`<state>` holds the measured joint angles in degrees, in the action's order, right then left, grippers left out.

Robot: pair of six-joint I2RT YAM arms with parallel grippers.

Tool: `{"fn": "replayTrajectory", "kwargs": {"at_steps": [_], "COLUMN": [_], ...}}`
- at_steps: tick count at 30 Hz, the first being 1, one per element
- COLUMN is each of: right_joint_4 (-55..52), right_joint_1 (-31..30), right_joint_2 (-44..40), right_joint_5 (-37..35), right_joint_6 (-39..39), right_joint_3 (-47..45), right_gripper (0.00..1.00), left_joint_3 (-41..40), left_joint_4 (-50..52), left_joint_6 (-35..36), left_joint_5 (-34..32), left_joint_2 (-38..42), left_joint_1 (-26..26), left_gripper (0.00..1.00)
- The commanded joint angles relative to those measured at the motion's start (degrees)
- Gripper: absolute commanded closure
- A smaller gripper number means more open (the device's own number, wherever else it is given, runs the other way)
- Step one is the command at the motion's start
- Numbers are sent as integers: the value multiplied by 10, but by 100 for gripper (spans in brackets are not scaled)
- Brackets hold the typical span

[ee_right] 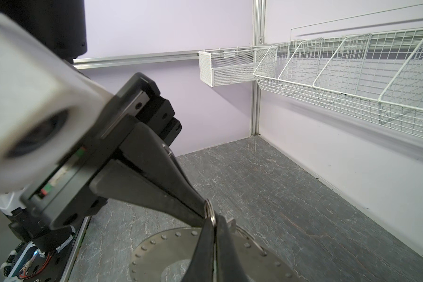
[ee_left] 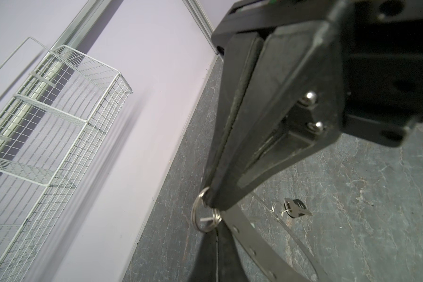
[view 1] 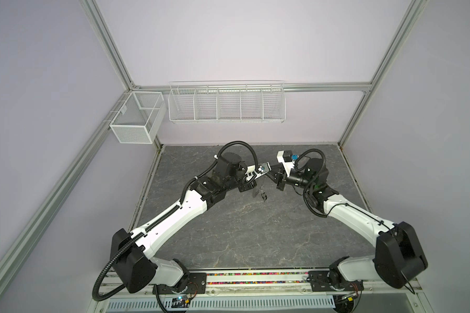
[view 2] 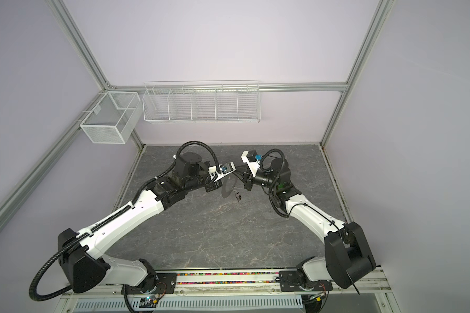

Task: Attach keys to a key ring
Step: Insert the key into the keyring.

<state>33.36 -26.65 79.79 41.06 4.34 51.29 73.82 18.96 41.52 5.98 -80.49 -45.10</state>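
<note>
The key ring (view 2: pixel 225 189), a flat grey disc with small rim holes, hangs tilted above the table between both arms; it also shows in the wrist views (ee_right: pixel 156 249) (ee_left: pixel 266 246). A key with a black tag (ee_left: pixel 296 207) dangles from its far rim on a wire loop, seen in both top views (view 1: pixel 263 196) (view 2: pixel 238 195). My right gripper (ee_right: pixel 214 221) is shut on the disc's rim. My left gripper (ee_left: pixel 217 230) is shut on a small silvery loop, tip to tip with the right one.
A white wire rack (view 1: pixel 225 104) with several bays hangs on the back wall, and a mesh basket (view 1: pixel 136 119) hangs in the left corner. The grey marbled table (view 1: pixel 242 230) lies below the arms, walled on three sides.
</note>
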Motion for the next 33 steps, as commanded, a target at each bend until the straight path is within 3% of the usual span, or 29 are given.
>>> {"fn": "replayTrajectory", "kwargs": {"at_steps": [1, 13, 17, 20, 27, 33], "right_joint_4": [49, 59, 53, 35, 50, 70], "right_joint_1": [-3, -4, -3, 1, 13, 16], "right_joint_2": [-6, -3, 0, 0, 10, 22], "right_joint_5": [-11, -41, -15, 3, 69, 129], "right_joint_6": [11, 4, -17, -37, -42, -46], "right_joint_3": [-2, -5, -3, 1, 8, 13], "right_gripper": [93, 93, 93, 93, 93, 93], "left_joint_3": [21, 51, 48, 33, -20, -35], "left_joint_4": [25, 13, 9, 7, -18, -19], "left_joint_6": [-9, -58, -67, -63, -77, -84], "left_joint_5": [27, 29, 19, 4, 82, 244], "left_joint_2": [-14, -39, -36, -16, 46, 61], "left_joint_1": [-18, -23, -22, -13, 43, 94], "left_gripper": [100, 99, 82, 78, 68, 68]}}
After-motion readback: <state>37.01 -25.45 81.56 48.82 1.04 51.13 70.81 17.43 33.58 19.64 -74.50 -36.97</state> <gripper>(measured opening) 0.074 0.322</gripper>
